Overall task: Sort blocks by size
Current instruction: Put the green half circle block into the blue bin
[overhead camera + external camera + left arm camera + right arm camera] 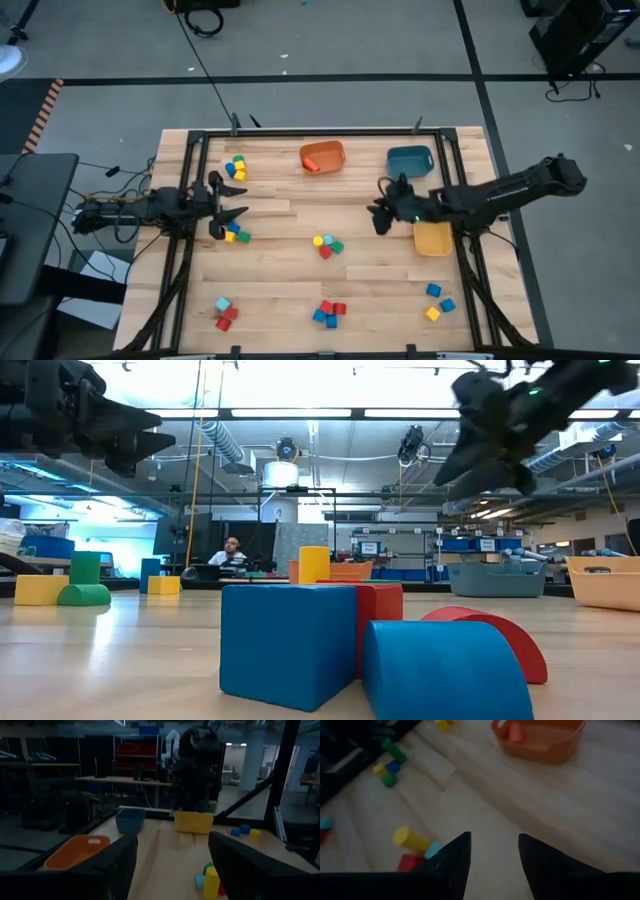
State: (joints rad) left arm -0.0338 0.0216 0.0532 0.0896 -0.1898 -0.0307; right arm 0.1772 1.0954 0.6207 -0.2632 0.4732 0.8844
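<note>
Your tabletop (290, 290) carries three bins: orange bin and teal bin along its far edge, and yellow bin (433, 239) on the right side. The blocks (327, 244) lie in scattered clusters, one red piece already in the orange bin. Your right gripper (381, 214) hovers between the bins and the centre cluster, fingers parted and empty. Your left gripper (228, 200) waits partly open near the left edge, holding nothing. You seem to be between picks; next, lower onto one centre block.
</note>
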